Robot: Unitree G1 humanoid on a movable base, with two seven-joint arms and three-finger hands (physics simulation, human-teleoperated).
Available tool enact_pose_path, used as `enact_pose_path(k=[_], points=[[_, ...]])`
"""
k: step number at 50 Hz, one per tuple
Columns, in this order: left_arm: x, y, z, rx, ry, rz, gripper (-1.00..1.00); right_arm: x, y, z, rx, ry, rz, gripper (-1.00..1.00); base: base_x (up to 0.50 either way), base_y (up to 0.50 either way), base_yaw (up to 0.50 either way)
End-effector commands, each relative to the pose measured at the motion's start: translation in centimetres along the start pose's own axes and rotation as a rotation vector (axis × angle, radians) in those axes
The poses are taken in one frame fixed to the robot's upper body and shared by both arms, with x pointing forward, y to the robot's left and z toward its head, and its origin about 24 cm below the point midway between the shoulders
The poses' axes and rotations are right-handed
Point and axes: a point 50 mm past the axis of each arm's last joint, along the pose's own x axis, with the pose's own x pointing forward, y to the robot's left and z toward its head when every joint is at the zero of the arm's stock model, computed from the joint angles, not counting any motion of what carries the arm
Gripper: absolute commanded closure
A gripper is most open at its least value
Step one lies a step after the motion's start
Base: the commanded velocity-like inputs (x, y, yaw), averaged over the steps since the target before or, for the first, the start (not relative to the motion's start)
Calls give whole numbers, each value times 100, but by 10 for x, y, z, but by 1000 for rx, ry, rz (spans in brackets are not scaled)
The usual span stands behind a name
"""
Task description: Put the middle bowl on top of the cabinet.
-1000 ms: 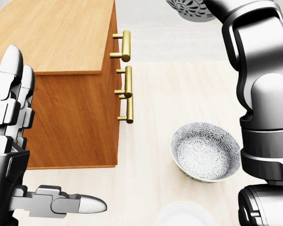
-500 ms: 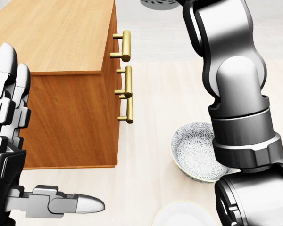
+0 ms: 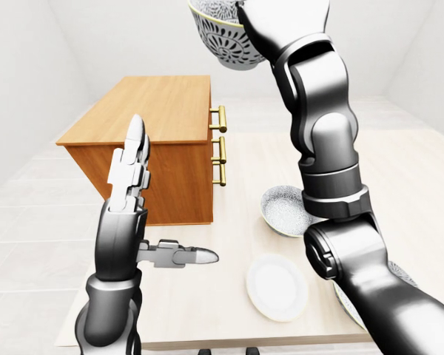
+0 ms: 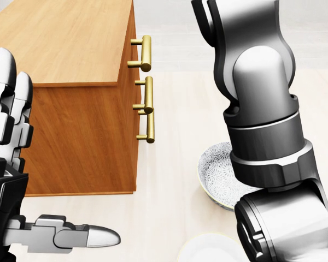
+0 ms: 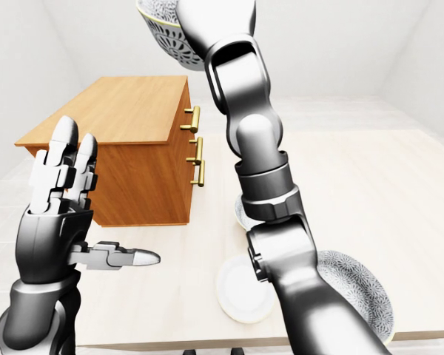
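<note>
The patterned grey-and-white middle bowl [image 3: 220,38] hangs high in the air at the top of the left-eye view, above the cabinet's right end. My right hand [image 3: 246,16] is shut on its rim, and the right arm rises steeply from the lower right. The wooden cabinet [image 3: 152,107] with brass handles [image 3: 221,144] stands on the table's left part, with nothing on its flat top. My left hand [image 3: 166,207] is open to the cabinet's lower left, fingers [image 3: 133,151] pointing up and thumb sideways, holding nothing.
A smaller patterned bowl [image 3: 283,213] rests on the light table [image 3: 407,170] right of the cabinet, partly behind my right forearm. Below it lies a white plate [image 3: 276,286]. A larger patterned bowl [image 5: 355,288] sits at the lower right.
My right arm has swung left across the head view, carrying the bowl up out of that view's top edge. The left hand has barely shifted. The cabinet and table bowl have stayed put.
</note>
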Motion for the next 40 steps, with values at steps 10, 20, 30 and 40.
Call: enact_pose_path(k=[10,20,30,40], points=[[-1,6,1,3,-1,62,-100,-10,-26,28,-19,-69,-134,100,0,0,0],[-1,5,1,6,2,59,-100,-4,-22,40,-5,-82,-144,100,0,0,0],[0,6,2,9,-8,57,-100,6,-32,52,14,-124,-185,100,0,0,0],[0,5,-1,6,5,53,-100,13,-37,65,30,-143,-220,100,0,0,0]])
